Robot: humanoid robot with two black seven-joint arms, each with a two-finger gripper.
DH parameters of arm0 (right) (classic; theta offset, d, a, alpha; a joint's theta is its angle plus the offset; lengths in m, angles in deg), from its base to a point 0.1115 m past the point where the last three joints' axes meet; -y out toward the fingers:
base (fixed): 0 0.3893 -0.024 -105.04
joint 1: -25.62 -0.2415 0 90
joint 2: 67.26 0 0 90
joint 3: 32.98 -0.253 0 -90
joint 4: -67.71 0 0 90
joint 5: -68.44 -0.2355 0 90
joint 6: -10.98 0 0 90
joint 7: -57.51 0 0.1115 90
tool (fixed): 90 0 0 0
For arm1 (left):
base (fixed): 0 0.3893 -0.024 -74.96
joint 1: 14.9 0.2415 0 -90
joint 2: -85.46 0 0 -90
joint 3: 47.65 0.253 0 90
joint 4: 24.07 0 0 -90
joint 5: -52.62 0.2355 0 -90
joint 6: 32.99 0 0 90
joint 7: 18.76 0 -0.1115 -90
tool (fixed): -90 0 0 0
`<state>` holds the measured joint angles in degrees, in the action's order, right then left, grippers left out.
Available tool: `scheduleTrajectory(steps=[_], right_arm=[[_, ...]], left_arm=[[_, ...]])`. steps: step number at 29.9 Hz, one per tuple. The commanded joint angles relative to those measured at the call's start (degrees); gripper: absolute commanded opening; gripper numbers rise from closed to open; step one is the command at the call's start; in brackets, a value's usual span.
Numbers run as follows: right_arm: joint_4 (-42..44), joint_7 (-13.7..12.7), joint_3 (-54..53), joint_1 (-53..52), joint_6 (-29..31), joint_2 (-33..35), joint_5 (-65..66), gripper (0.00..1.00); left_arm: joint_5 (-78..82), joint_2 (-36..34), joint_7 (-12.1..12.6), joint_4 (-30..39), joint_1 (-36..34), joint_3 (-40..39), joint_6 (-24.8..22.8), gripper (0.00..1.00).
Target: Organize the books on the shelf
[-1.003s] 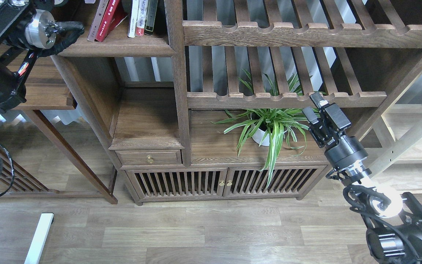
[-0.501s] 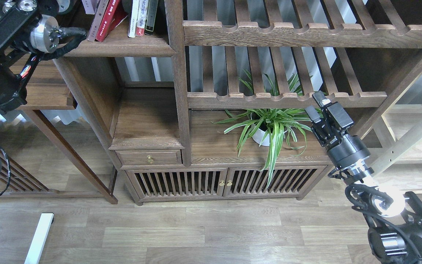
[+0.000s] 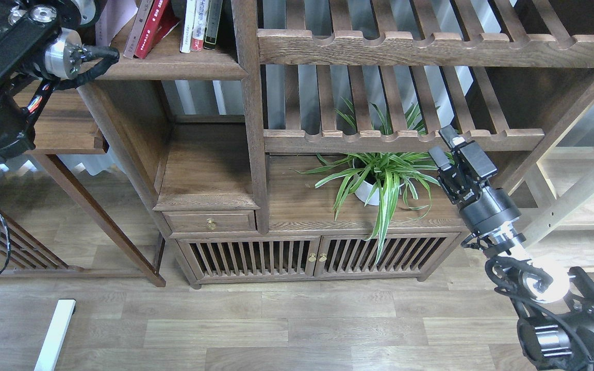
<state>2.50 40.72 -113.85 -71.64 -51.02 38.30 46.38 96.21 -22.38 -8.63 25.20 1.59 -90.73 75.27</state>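
Green potted plant [image 3: 379, 178] just beside right pincer [image 3: 446, 146], fingers parted, nothing held; left pincer unseen

Books at the upper left of the bookcase, standing on a dark brown wooden shelf [image 3: 173, 64] with a thick moulded front lip. A maroon book [image 3: 138, 28] and a red book [image 3: 153, 26] lean together, tops tilted right, bases on the board. A white-lavender book [image 3: 109, 20] stands left of them at the shelf's left end, cut off by the top edge of the frame.
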Motion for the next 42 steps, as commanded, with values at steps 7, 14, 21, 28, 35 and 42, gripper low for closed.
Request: scheduleTrajectory(steps=[7,14,21,28,35,42], right_arm=[[-0.09,0.00,0.45,-1.70,0.00,-0.18,0.00,0.81],[-0.09,0.00,0.80,-2.85,0.00,-0.53,0.09,0.81],[0.00,0.00,3.00,-4.25,0.00,-0.88,0.18,0.81],[0.00,0.00,4.50,-5.57,0.00,-1.85,0.35,0.81],[-0.62,0.00,4.23,-6.36,0.00,-1.32,0.35,0.82],[-1.85,0.00,4.49,-9.09,0.00,-2.02,1.67,0.82]], left_arm=[[-0.17,1.58,-1.34,0.21,-2.51,-0.16,0.03,0.47],[-0.17,1.58,-1.51,1.79,-3.65,-0.42,0.29,0.70],[-0.52,1.76,-7.39,3.02,-3.39,-2.18,-0.24,0.89],[-14.82,0.53,-13.71,6.71,-1.29,-7.01,-2.95,0.99],[-26.09,-1.84,-21.89,7.24,0.47,-7.63,-24.37,0.99],[-35.93,-2.46,-27.09,6.19,4.60,-13.86,-46.26,0.99]])
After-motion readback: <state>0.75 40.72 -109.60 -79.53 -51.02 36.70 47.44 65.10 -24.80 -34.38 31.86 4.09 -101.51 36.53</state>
